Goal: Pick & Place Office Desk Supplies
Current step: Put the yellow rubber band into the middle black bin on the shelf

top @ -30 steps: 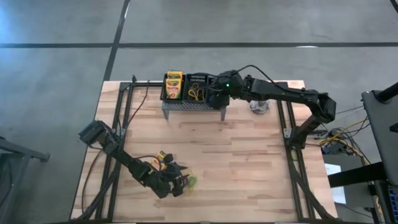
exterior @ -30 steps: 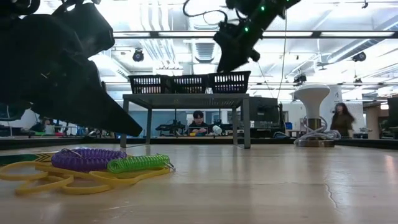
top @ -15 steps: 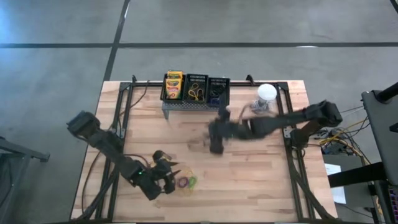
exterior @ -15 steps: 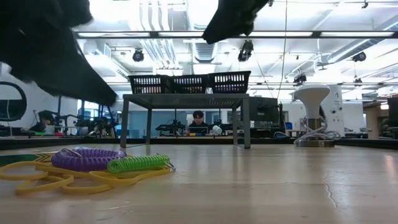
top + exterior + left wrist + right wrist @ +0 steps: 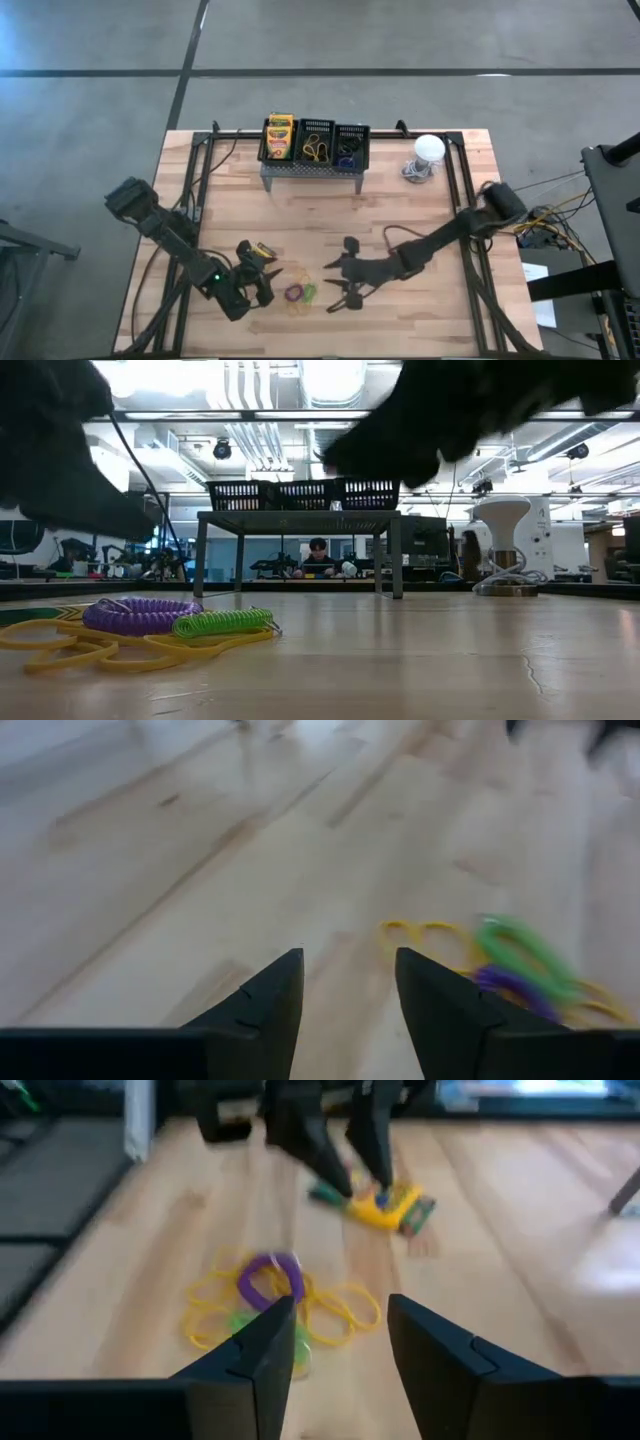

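Observation:
A tangle of coiled band loops, yellow, purple and green, lies flat on the table near its near edge, also seen in the low view. My left gripper is open just left of the loops, touching nothing. My right gripper is open just right of them, its fingers pointing left. One yellow-and-green crayon box lies on the table beside the left gripper. Three black mesh baskets sit on the grey stand; the left one holds a crayon box.
The grey perforated stand stands at the table's far side, with a white dome to its right. The middle basket holds yellow loops. Bare wood lies between the stand and the grippers. People show in the room beyond.
My right gripper has swung from the baskets on the stand toward the near edge and down, ending just right of the loops. My left gripper has drawn back toward the left, off the loops, which now lie uncovered and unmoved.

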You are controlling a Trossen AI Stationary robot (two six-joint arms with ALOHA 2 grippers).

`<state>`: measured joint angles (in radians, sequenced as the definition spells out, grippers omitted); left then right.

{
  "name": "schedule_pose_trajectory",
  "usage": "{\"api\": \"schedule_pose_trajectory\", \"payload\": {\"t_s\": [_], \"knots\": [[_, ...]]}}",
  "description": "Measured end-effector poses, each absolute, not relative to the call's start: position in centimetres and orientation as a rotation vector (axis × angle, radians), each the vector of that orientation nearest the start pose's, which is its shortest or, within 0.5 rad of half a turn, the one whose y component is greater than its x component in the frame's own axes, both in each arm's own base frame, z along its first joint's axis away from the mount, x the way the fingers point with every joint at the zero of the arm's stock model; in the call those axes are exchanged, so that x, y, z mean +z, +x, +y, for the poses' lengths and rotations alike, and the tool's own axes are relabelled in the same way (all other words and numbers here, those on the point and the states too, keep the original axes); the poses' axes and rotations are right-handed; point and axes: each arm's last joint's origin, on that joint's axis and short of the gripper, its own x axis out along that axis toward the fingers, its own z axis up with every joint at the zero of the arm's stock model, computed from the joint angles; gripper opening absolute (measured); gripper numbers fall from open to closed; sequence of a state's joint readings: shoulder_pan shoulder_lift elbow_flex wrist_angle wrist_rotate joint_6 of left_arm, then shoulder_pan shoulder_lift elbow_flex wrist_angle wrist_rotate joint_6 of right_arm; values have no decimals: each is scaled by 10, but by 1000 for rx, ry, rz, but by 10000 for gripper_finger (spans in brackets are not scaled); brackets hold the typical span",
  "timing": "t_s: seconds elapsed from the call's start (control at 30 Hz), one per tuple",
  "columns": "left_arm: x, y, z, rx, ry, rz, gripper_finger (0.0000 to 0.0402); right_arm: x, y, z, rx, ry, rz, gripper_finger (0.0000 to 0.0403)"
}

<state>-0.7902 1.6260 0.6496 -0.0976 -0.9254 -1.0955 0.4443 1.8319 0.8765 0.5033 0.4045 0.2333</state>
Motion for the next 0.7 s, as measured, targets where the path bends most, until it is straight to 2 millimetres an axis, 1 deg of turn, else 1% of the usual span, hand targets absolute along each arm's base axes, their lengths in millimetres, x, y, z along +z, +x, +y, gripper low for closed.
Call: {"api": "schedule_pose_trajectory", "payload": {"t_s": [0.1,0.2,0.27,0.37,0.47,0.57,0.7], "knots": [[115,195,-163,499,-263,504,163,138,355,143,40,54,469,175],[107,188,-155,537,-282,490,163,134,381,136,139,72,525,189],[104,185,-152,553,-313,478,163,133,398,129,175,40,578,195],[100,182,-149,560,-335,470,163,130,420,120,174,-42,673,194],[99,181,-148,556,-349,459,163,128,438,113,176,-119,749,188],[98,181,-148,555,-347,459,163,121,452,112,201,-199,812,181],[98,181,-148,550,-349,463,163,121,466,113,267,-200,855,168]]}}
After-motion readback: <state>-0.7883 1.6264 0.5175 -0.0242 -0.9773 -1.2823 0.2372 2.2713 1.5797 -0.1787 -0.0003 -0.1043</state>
